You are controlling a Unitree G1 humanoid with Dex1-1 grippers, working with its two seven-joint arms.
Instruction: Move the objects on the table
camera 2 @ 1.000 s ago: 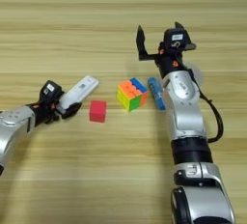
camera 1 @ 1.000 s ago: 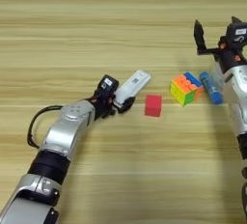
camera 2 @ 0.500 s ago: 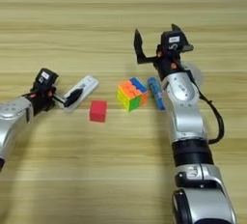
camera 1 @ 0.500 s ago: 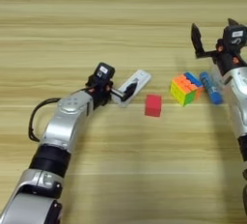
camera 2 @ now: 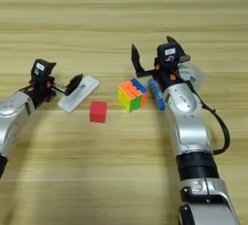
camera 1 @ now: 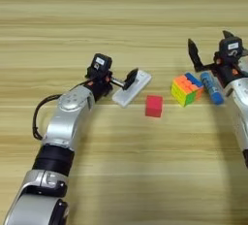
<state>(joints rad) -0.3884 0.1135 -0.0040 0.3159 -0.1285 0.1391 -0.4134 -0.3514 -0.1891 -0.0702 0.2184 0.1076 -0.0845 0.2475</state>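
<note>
The white bar (camera 1: 131, 88) lies left of the red cube (camera 1: 154, 106), with the left gripper (camera 1: 125, 79) spread wide above its left side; light, stiff, probably slippery, best pinched across its narrow sides.

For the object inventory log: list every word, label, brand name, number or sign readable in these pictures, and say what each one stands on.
None can be read.
White sticker on the left pincer housing: markings too blurred to read.
White sticker on the right pincer housing: also too blurred.
White remote-like bar, red cube, puzzle cube, blue-and-white marker, wooden table: no text shows.
</note>
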